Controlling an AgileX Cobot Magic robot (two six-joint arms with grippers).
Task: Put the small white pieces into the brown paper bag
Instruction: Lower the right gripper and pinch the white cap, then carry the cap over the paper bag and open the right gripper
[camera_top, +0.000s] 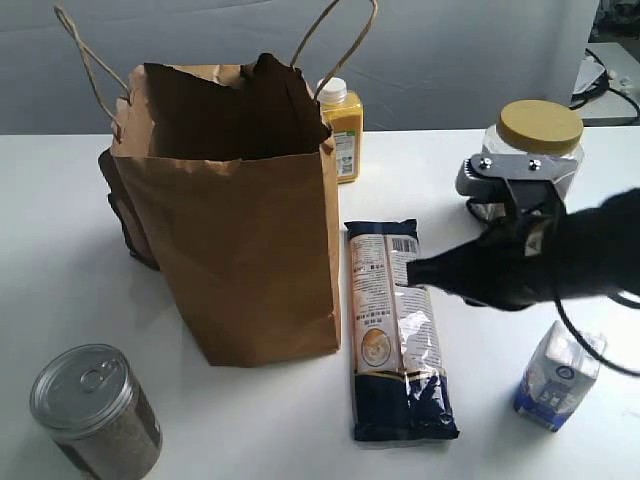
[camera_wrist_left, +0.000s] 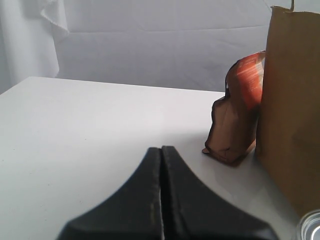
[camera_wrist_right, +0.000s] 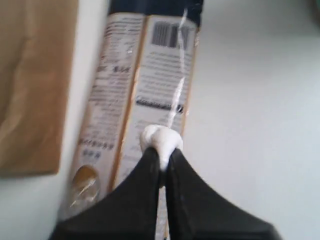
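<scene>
Fingertips of my right hand (camera_wrist_right: 161, 156) pinch one small white piece (camera_wrist_right: 160, 139), above a long food packet (camera_top: 395, 330) lying flat on the table (camera_top: 60, 250). The brown paper bag (camera_top: 240, 240) stands upright just beside that packet, mouth open. My left hand (camera_wrist_left: 161, 150) is closed tight, empty, well above the table near a dark pouch (camera_wrist_left: 230, 130) against the bag.

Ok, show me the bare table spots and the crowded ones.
Widest bare table: left of the dark pouch and brown paper bag, beyond the can. Also the front strip between can and long packet, and between juice bottle and jar. Crowded: the bag-packet gap, and packet to carton, where the right gripper holds a small white piece.
</scene>
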